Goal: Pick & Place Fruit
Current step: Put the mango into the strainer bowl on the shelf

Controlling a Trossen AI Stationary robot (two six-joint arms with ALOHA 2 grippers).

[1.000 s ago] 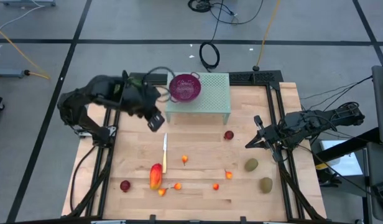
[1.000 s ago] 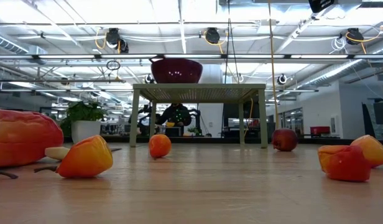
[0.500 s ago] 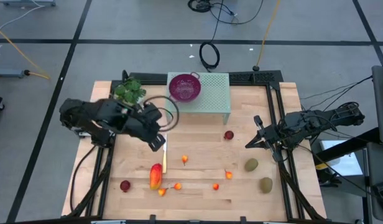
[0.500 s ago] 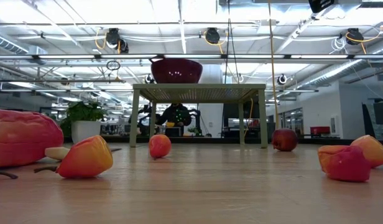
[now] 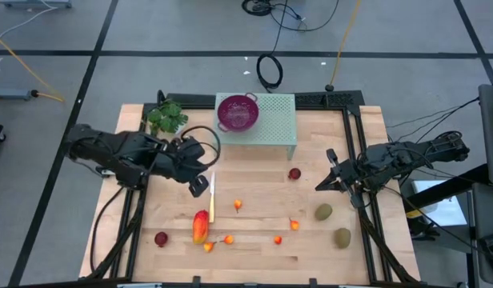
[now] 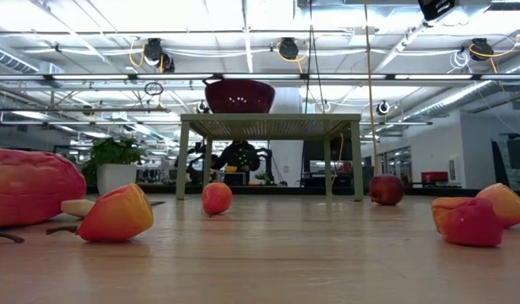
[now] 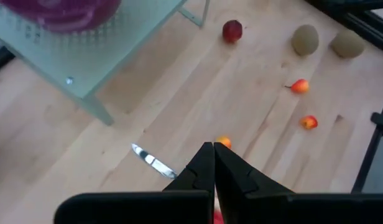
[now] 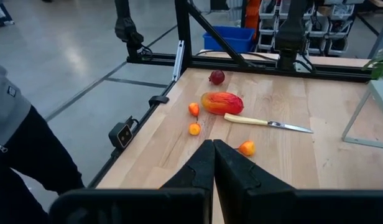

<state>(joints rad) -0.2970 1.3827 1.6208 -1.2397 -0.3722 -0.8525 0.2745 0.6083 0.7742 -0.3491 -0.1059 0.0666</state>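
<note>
The fruit lies scattered on the wooden table: a red-yellow mango (image 5: pixel 200 227), two dark red balls (image 5: pixel 161 238) (image 5: pixel 294 174), two kiwis (image 5: pixel 323 212) (image 5: pixel 342 237) and several tiny orange-red pieces such as one (image 5: pixel 238 206). My left gripper (image 5: pixel 200 188) hovers shut above the knife (image 5: pixel 212 198), holding nothing; its wrist view shows the shut fingers (image 7: pixel 213 163) over the blade (image 7: pixel 151 160) and a tiny orange fruit (image 7: pixel 223 142). My right gripper (image 5: pixel 320 186) waits shut at the right, clear of the table, above and left of the upper kiwi.
A purple colander (image 5: pixel 237 112) stands on a pale green mesh stand (image 5: pixel 270 128) at the far middle. A green plant (image 5: pixel 166 118) sits at the far left. A person's sleeve (image 8: pixel 17 143) shows beyond the table's near edge. Black frame rails (image 5: pixel 354 152) run along both sides.
My left gripper has come away from the stand's left corner, moving toward the table's near edge and down, and now hangs over the knife. The arm has moved toward the near edge, uncovering the plant. The fruit has not moved.
</note>
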